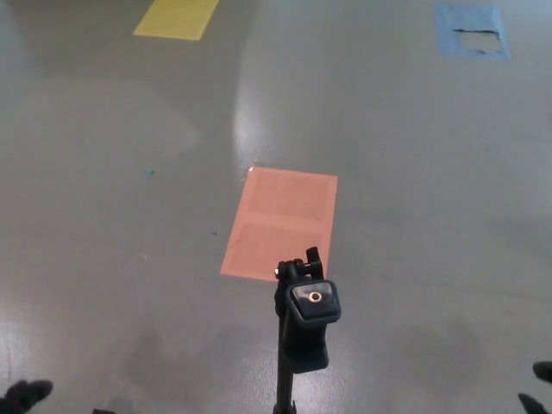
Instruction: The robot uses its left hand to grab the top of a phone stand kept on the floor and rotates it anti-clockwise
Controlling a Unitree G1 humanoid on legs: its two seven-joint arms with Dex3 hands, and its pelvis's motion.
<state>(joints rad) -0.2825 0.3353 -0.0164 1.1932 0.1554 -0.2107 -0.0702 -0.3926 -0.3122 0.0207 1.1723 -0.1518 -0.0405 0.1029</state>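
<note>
**Phone stand alone on the floor, robot hands only at the corners**

The phone stand (306, 323) is in the lower centre of the frame, seen from above. Its black top carries a square plate with a small metal screw in the middle. Behind the plate, toward the upper side, there is a small knob or clamp part. A thin black pole goes down from the top to the lower edge of the frame. The base of the stand is cut off by the frame edge.

The floor (388, 172) is grey and shiny, with pale reflections of light. Just above the stand, in the centre of the frame, lies an orange rectangle (280, 224) marked on the floor. At the upper left there is a yellow rectangle (177, 17), cut by the top edge. At the upper right there is a blue rectangle (470, 30) with a torn or worn part in its middle.

A dark part of the left robot hand (24, 395) shows at the lower left corner, well apart from the stand. A small dark part of the right robot hand (539, 388) shows at the lower right corner, also well apart from it. So little of each is visible that I cannot tell how far they are open. Nothing touches the stand.
</note>
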